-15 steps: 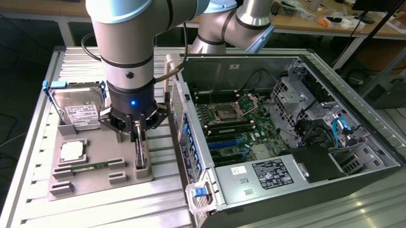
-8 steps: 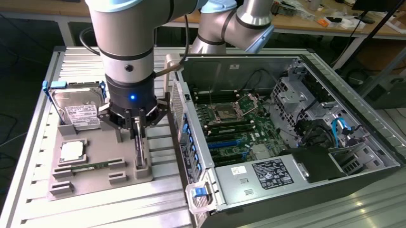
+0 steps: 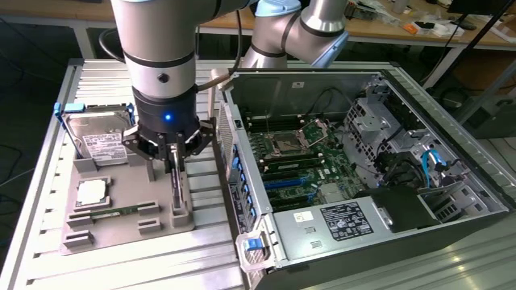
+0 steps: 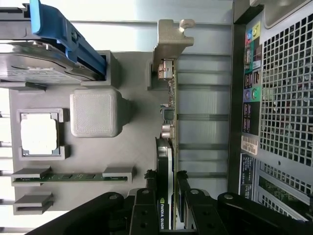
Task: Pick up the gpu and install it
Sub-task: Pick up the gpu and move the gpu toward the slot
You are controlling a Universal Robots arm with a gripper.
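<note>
The gpu [image 3: 178, 192] stands on edge in a slot of the grey holder tray [image 3: 121, 232] at the exterior view's left, beside the open computer case [image 3: 451, 199]. In the wrist view the gpu [image 4: 169, 122] shows edge-on, with its silvery bracket at the far end and a dark cooler face near the fingers. My gripper [image 3: 176, 164] is lowered over the card. Its two black fingers [image 4: 151, 200] press against both faces, so the gripper [image 4: 167, 198] is shut on the gpu. The card still rests in its slot.
On the same tray lie a silver hard drive [image 3: 96, 142] with a blue bracket, a square processor [image 3: 91, 192] and a green memory stick [image 3: 113, 212]. The case's motherboard [image 3: 298, 160] with blue slots [image 3: 286, 181] lies open. The case's rear grille [image 4: 283, 98] stands close beside the card.
</note>
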